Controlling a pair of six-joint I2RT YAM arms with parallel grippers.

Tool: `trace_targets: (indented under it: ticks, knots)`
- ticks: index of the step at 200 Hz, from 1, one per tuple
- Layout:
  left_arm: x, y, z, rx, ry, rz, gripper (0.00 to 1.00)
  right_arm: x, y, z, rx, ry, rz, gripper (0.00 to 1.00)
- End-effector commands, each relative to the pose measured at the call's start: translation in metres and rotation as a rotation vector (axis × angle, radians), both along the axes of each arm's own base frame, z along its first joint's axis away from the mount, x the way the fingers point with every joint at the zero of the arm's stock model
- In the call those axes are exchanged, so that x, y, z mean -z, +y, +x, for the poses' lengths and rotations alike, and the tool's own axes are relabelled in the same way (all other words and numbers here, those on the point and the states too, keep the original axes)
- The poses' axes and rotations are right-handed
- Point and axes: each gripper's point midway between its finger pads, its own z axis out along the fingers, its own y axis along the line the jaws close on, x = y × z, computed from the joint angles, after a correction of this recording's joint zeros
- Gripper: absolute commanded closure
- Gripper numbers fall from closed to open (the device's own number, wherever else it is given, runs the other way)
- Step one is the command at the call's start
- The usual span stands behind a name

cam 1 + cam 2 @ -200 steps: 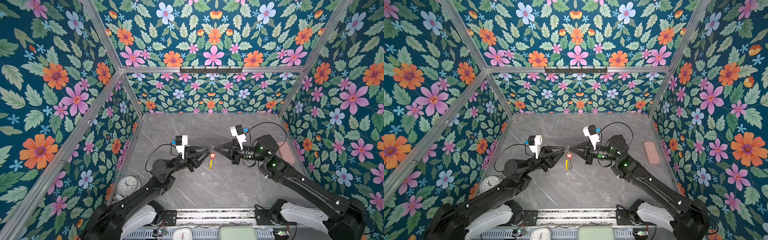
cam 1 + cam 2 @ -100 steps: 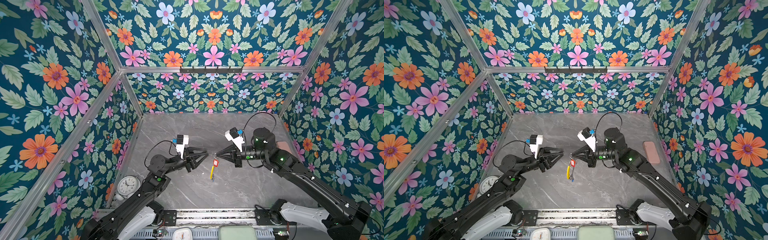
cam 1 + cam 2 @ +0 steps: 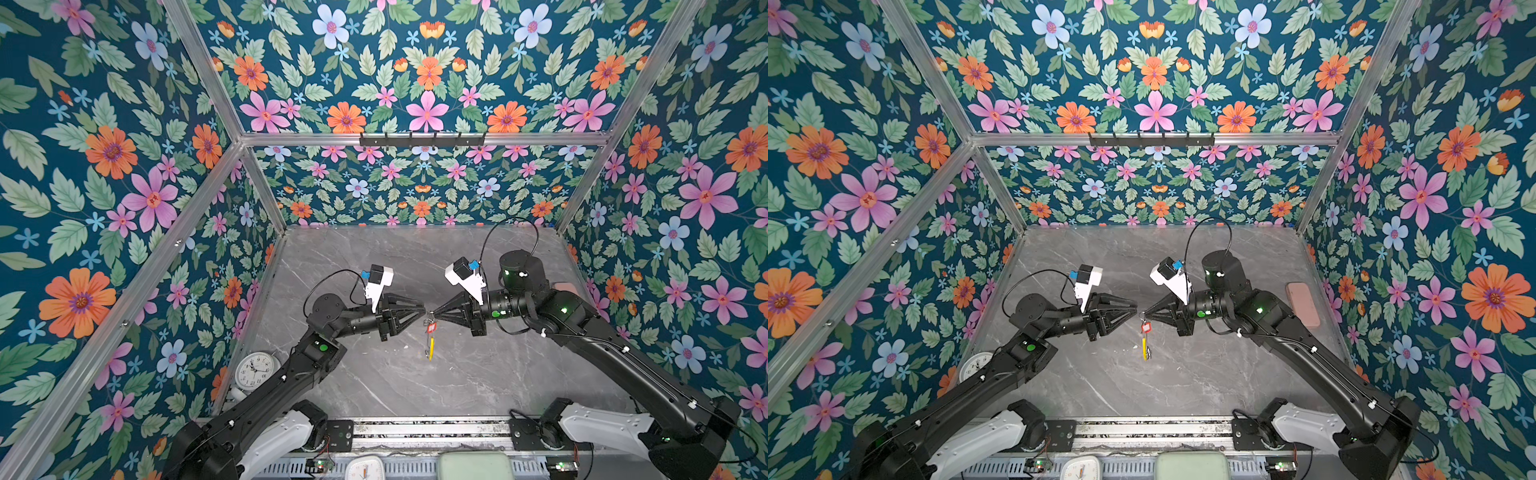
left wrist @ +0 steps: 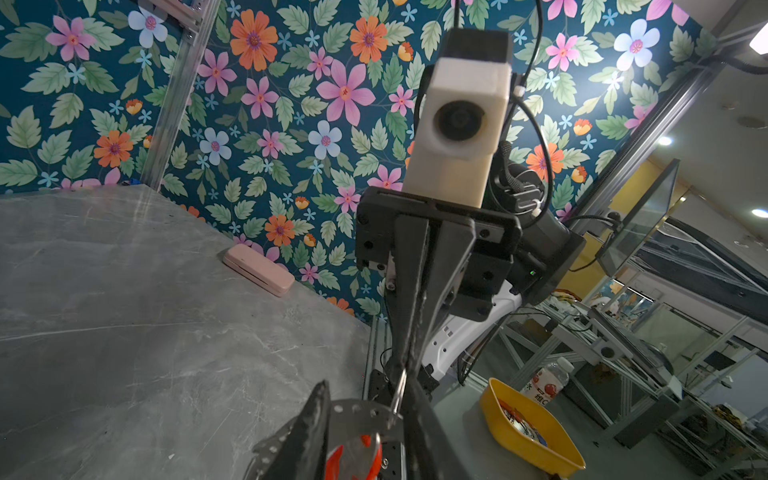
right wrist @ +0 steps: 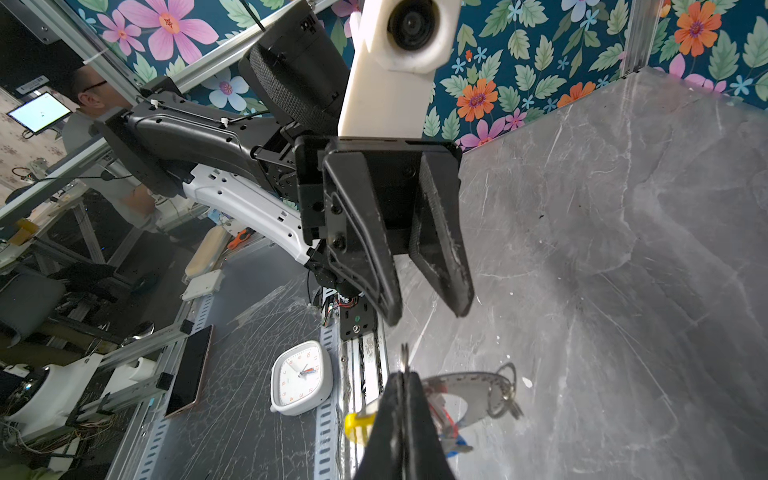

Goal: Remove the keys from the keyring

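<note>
Right wrist view shows the right gripper (image 5: 404,377) pinched shut on the keyring (image 5: 465,379), which dangles beneath its tips with a red-tagged key (image 3: 431,328), while the left gripper (image 5: 428,312) sits just opposite, jaws parted.

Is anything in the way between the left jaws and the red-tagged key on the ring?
Nothing visible. The left gripper, jaws open, faces the right gripper, which is shut on the top of the keyring. The red-tagged key hangs just below the tips, only air between.
</note>
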Motion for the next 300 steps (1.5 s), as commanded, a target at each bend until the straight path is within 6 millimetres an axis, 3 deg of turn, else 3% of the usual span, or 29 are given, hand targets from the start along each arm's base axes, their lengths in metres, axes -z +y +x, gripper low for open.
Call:
trace_targets:
  ticks: [1,54,93,129,172,231,300]
  knots:
    - [-0.003,-0.003,-0.005,0.031,-0.03,0.002,0.69,-0.001,0.0,-0.003,-0.024,-0.008,-0.012,1.0]
    - [-0.006,-0.006,-0.01,0.061,-0.037,-0.002,0.76,0.001,0.0,0.001,-0.01,-0.006,-0.042,1.0]
    - [-0.001,-0.007,-0.002,0.022,-0.025,0.009,0.8,0.003,0.0,0.006,0.035,-0.015,-0.068,1.0]
    - [0.012,0.002,0.022,-0.162,-0.01,0.069,0.65,0.015,0.001,0.018,0.155,-0.071,-0.191,1.0]
    - [0.011,0.024,0.043,-0.372,-0.028,0.084,0.64,0.025,-0.001,0.037,0.294,-0.139,-0.296,1.0]
    - [0.016,0.027,0.044,-0.394,-0.03,0.098,0.62,0.019,-0.004,0.051,0.408,-0.225,-0.313,1.0]
    - [0.019,0.023,0.041,-0.362,-0.033,0.1,0.62,0.023,0.002,0.053,0.444,-0.32,-0.367,1.0]
